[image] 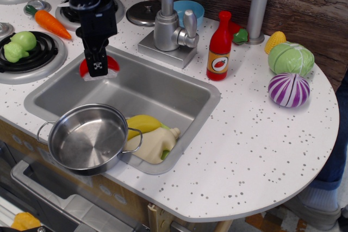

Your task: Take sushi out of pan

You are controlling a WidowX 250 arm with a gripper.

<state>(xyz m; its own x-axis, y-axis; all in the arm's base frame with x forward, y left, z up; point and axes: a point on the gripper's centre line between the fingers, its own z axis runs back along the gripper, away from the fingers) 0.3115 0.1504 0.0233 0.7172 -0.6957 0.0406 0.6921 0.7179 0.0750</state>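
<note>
The gripper (98, 64) is clamped on the sushi (112, 64), held above the sink's (163, 88) back-left edge (red top showing either side of the fingers); the pan (87, 139) sits apart at the desk's (255, 150) front.

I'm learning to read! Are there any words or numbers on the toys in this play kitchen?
No words or numbers can be read here.
Red bottle: its orange label has a dark picture; any writing is too small and blurred to read.
Nothing else shows any writing.
</note>
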